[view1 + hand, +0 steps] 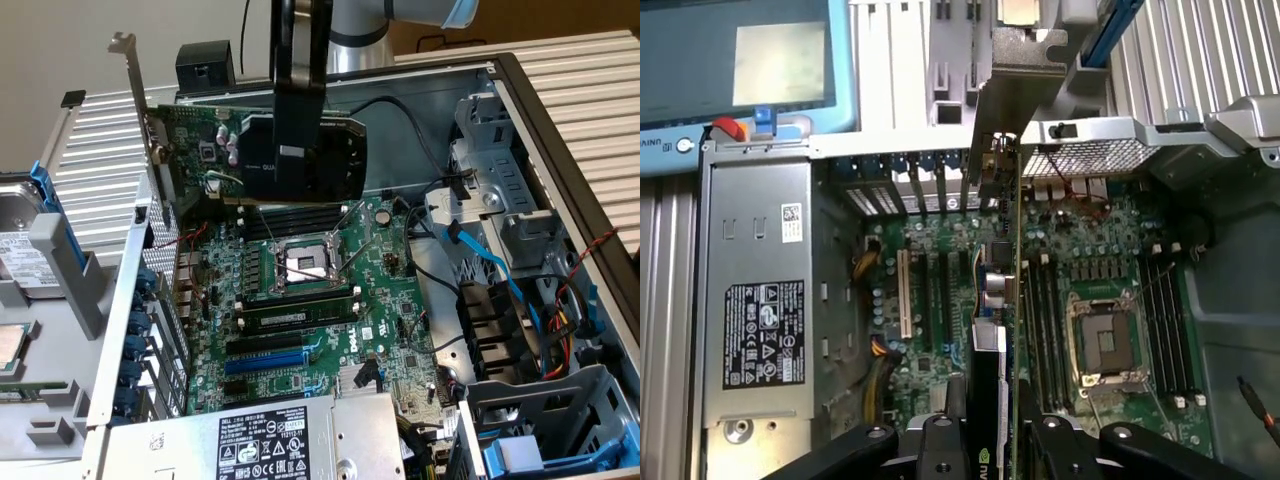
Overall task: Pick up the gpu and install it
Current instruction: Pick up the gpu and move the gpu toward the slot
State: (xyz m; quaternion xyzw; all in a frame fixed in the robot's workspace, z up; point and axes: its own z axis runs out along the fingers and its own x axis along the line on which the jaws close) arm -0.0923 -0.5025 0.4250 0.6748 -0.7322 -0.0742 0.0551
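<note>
We see an open computer case [560, 100] lying with its green motherboard [320, 340] facing up and a grey power supply [270, 440] at the near end. The gpu [190, 140] stands on edge above the motherboard, just beyond the processor socket [305, 262]. The black end effector [298, 165] comes down from above, clenched on the gpu at its fan shroud. The card's silver bracket [135, 90] rises at the exterior view's left, above the case wall.
</note>
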